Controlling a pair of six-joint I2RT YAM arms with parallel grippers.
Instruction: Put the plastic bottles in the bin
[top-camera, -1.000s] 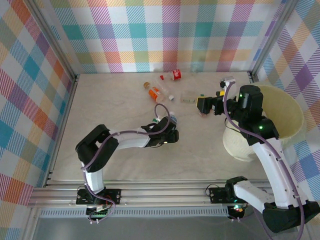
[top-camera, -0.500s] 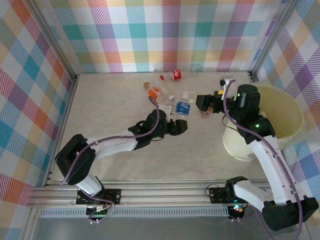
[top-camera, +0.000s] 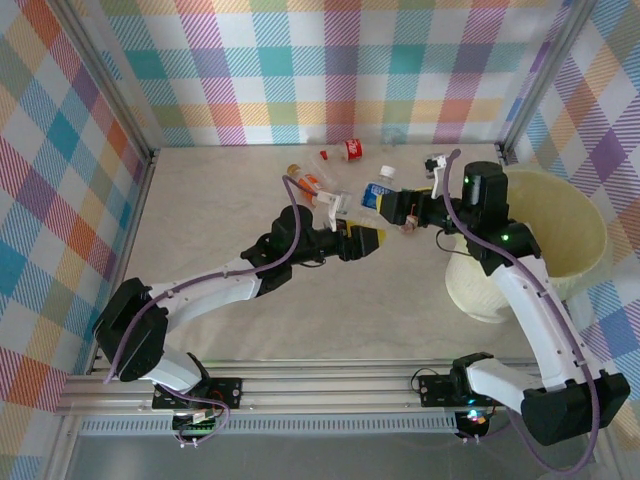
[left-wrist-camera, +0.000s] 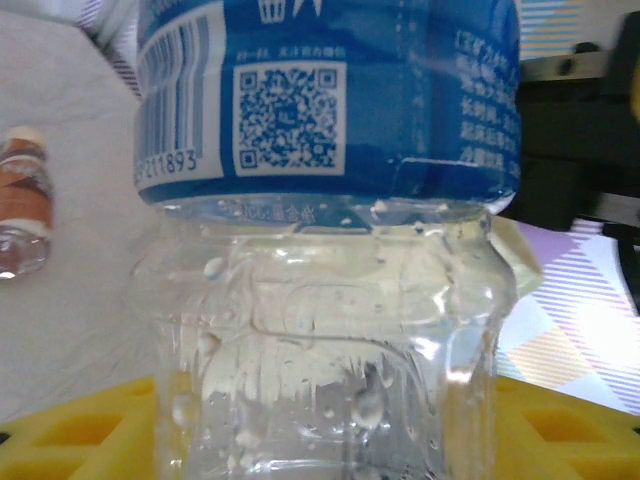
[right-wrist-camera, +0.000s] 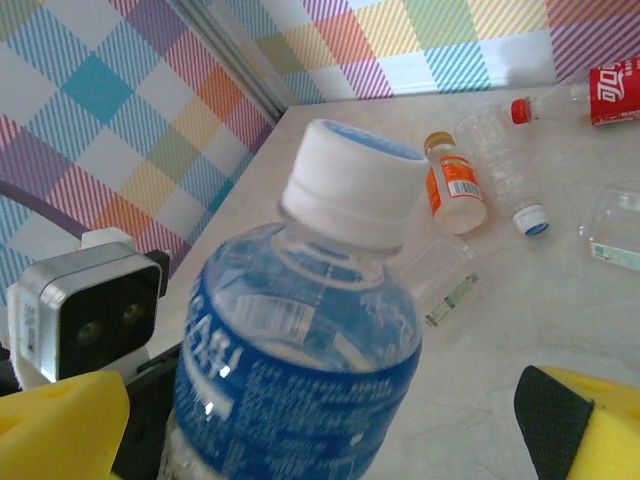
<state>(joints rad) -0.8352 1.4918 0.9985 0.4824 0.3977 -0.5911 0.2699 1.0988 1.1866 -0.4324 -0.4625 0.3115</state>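
Top view: a handover is judged under way. The blue-labelled water bottle (top-camera: 378, 194), right of centre, is clamped by the left gripper (top-camera: 364, 240), short of the bin (top-camera: 590, 225) at right, whose contents cannot be made out. Left wrist view: its base is seated between yellow pads (left-wrist-camera: 80, 430). Right wrist view: the right gripper (right-wrist-camera: 320, 430) is spread around it, and closure is called for next.

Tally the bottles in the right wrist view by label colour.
Blue-labelled clear plastic bottle, white cap: 1
Orange-labelled small plastic bottle, tan cap: 1
Red-labelled clear plastic bottle, red cap: 1
See-through plastic bottles, pale or no label: 3
Total: 6
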